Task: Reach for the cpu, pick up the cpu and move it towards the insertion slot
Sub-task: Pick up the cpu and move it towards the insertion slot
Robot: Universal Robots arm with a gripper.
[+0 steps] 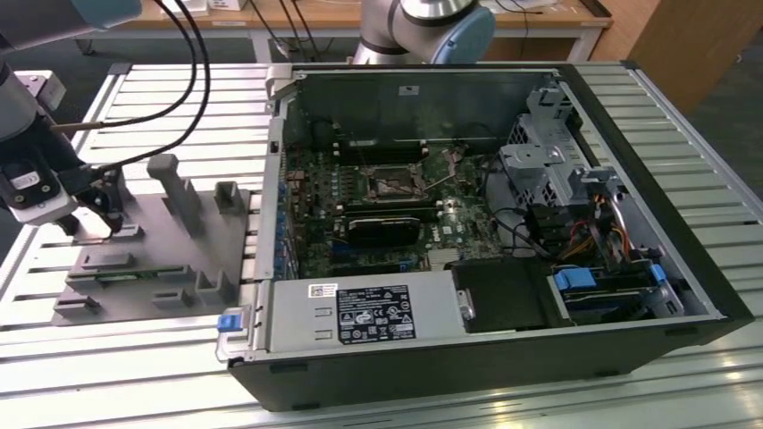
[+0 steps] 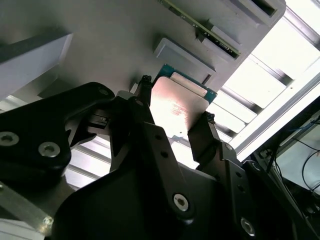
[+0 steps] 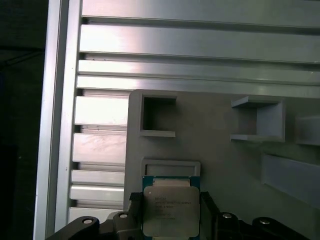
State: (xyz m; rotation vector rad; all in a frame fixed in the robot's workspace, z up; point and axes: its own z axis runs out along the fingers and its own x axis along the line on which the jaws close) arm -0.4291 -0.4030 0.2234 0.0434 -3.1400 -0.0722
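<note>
The cpu (image 2: 178,106) is a flat square chip with a shiny silver top and a greenish rim. It sits between my gripper's (image 2: 174,112) two black fingers, which press on its opposite edges. In the first wrist view the cpu (image 3: 170,212) is just above the grey fixture plate, beside a shallow square pocket (image 3: 171,167), with the gripper (image 3: 170,202) around it. In the exterior view the gripper (image 1: 89,219) is low over the grey fixture (image 1: 155,268) at the exterior view's left. The insertion slot (image 1: 391,183) lies inside the open computer case, well off towards the exterior view's right.
The open computer case (image 1: 477,357) has raised walls, a power supply (image 1: 357,313), a long black card (image 1: 381,228) and cable bundles (image 1: 560,232). Upright grey fixture blocks (image 1: 179,192) stand between gripper and case. Everything rests on a slatted metal table (image 1: 667,116).
</note>
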